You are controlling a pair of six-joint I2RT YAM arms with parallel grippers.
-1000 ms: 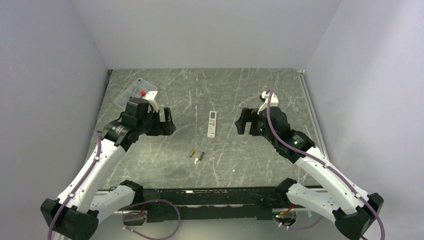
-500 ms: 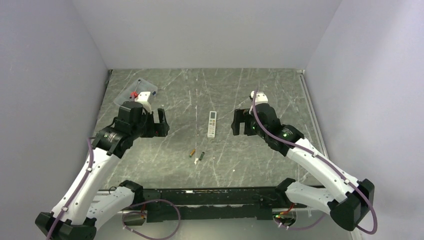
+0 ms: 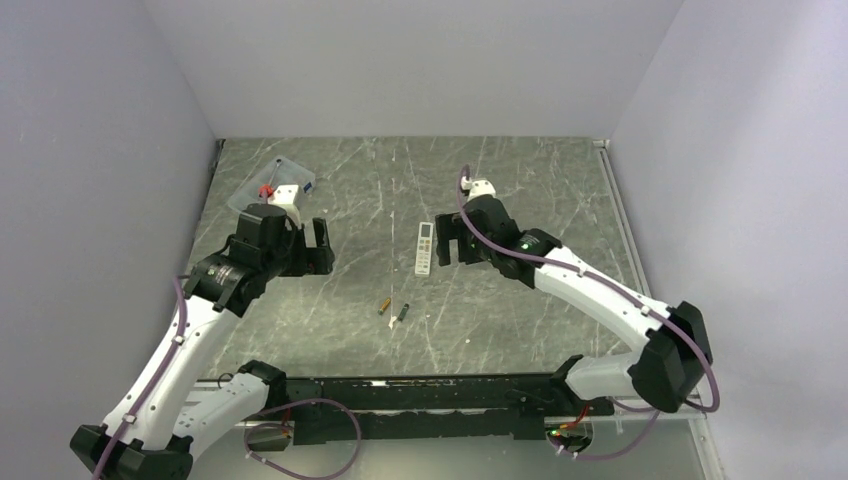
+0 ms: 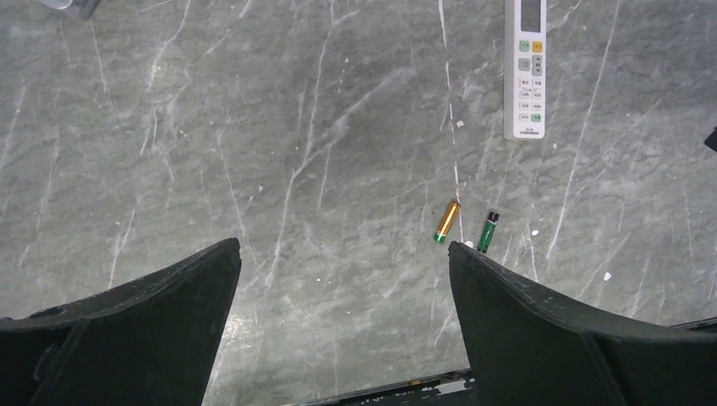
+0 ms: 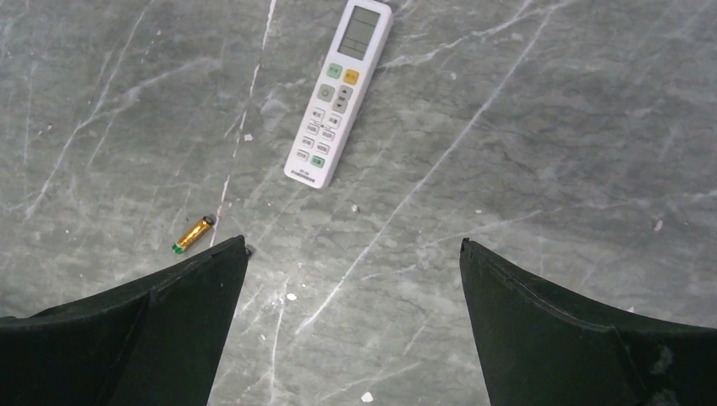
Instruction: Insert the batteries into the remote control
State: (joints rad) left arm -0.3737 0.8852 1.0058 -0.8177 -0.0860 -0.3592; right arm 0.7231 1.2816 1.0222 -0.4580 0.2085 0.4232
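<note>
Left claw (image 4: 342,246) and right claw (image 5: 352,245) gape, empty. The remote control (image 5: 339,94) looks light, stiff, slick: pinch its long edges. The tiny batteries (image 4: 448,222) probably roll.

Even, bright overhead light, soft faint shadows, sharp focus, no glare, wrist views crisp

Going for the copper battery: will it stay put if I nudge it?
Probably not: the copper battery is a smooth cylinder lying on its side on the table, so it likely rolls. It looks light; a nudge may knock it into the green battery beside it.
</note>
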